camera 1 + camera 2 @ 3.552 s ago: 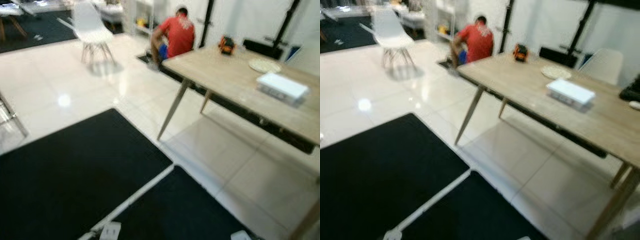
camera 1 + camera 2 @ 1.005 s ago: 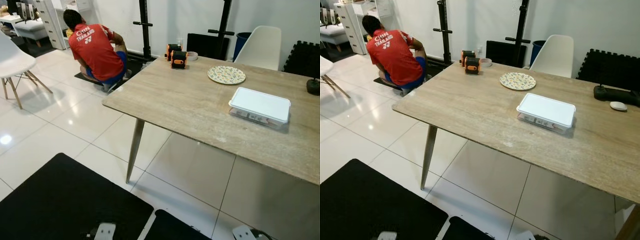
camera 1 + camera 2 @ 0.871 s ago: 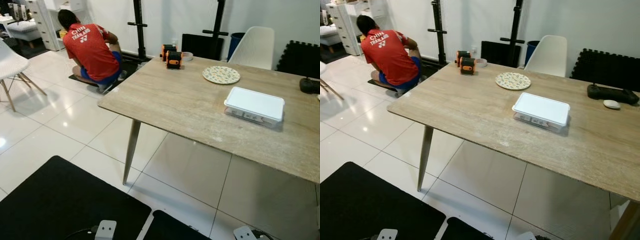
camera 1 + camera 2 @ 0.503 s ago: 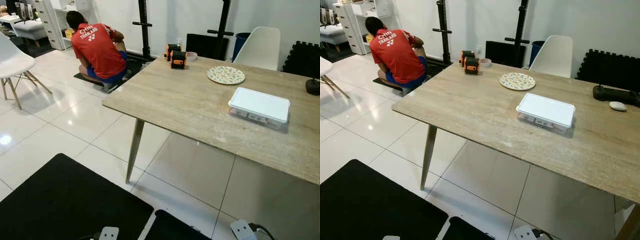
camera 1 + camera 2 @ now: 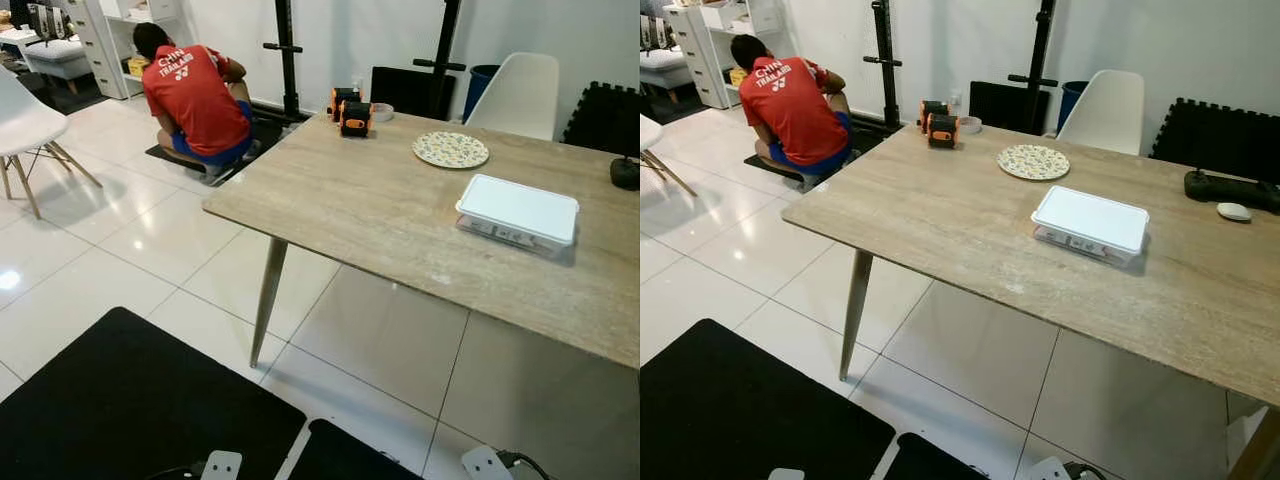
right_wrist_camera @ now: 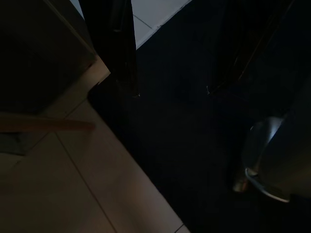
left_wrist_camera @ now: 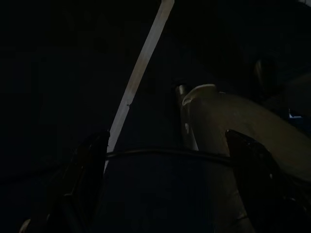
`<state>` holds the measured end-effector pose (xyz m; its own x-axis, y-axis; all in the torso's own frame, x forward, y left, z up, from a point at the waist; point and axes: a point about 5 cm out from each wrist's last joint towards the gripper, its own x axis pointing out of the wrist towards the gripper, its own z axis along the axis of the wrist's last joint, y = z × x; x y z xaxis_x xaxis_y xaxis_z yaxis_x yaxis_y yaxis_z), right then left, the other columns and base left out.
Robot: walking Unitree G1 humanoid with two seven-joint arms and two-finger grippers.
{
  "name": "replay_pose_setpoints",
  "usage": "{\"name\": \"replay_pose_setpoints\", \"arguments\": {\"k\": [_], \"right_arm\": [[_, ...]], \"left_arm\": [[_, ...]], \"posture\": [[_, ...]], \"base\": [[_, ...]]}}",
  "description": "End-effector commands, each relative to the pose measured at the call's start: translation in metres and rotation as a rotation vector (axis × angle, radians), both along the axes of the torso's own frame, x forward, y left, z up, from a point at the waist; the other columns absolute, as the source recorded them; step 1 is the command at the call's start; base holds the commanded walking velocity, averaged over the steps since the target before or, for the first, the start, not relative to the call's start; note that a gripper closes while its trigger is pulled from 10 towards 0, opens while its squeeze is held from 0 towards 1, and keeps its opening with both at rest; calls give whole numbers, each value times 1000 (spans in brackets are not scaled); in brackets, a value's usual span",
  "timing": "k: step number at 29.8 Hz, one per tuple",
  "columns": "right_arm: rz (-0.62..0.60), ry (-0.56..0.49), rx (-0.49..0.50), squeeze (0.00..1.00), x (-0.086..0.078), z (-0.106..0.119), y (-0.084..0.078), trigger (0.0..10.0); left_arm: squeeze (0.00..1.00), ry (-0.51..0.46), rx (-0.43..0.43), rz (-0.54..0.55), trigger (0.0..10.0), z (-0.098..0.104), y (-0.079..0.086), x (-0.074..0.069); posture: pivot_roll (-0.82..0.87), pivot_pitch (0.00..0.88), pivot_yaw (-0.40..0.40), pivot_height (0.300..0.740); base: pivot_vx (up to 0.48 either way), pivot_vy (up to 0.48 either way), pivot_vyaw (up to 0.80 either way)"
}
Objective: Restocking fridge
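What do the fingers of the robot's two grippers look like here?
The left gripper has two broad black fingers with rounded tips, dim in the dark wrist view. The right gripper has long, flat, glossy black fingers that narrow toward the tip.

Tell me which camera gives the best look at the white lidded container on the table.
The right eye view: the white lidded container sits whole near the middle of the wooden table, its side labels in sight. The left eye view has it nearer the picture's right edge. Both wrist views are dark and aimed at the floor.
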<state>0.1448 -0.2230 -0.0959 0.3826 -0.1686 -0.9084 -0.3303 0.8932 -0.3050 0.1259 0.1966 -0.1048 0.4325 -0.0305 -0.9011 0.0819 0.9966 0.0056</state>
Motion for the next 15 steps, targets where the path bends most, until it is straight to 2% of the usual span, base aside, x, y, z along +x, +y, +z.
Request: {"name": "replay_pose_setpoints", "arguments": {"k": [1,5,9,15], "right_arm": [[-11,-21,-15,0,0,0,-2,10000],[-106,-130,-62,0,10,6,-6,10000],[-131,-99,25,0,11,5,-4,10000],[-148,-85,97,0,9,4,-1,10000]], "left_arm": [[0,-15,9,7,10000,1,2,0],[0,-58,22,41,10000,3,4,5],[0,-64,-10,59,10000,3,2,7],[0,-60,-16,46,10000,3,1,7]], "posture": [[-25,0,-7,740],[-24,0,-8,740],[-28,0,-6,740],[-31,0,-4,740]], "base": [[0,0,0],[0,0,0],[0,0,0],[0,0,0]]}}
